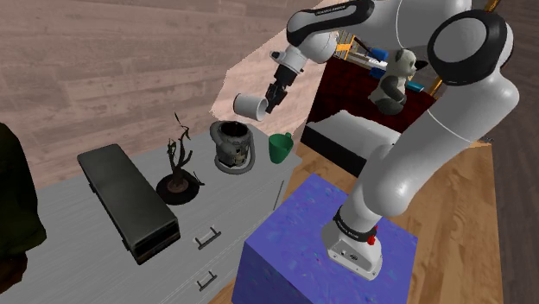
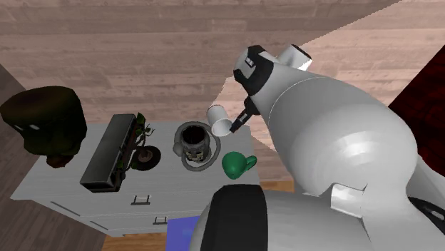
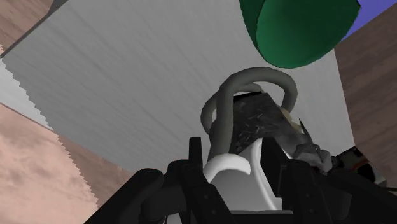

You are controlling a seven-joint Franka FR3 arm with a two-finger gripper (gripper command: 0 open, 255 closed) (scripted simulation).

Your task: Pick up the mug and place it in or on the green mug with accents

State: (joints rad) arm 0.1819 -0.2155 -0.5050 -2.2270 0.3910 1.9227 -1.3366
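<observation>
Both exterior cameras overlook the table [image 1: 78,226], seemingly from behind.

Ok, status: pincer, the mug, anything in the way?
Pincer shut on white mug, off the table, tipped sideways. Green mug on the table. Dark pot with grey hose beside it, below the carried mug.

Plank-walled room, grey cabinet [image 1: 73,237] under the claw [image 1: 272,100].
Was walled in wide grey-brown planks [image 1: 104,60], with a paler pinkish panel [image 1: 259,60] just behind the claw; held the cabinet's flat top directly below it, two handles [image 1: 206,236] on the front; showed warm wood floor [image 1: 466,216], a dark red surface [image 1: 345,91] and a white block [image 1: 345,142] past the cabinet's end, apart from the claw; lit evenly.
</observation>
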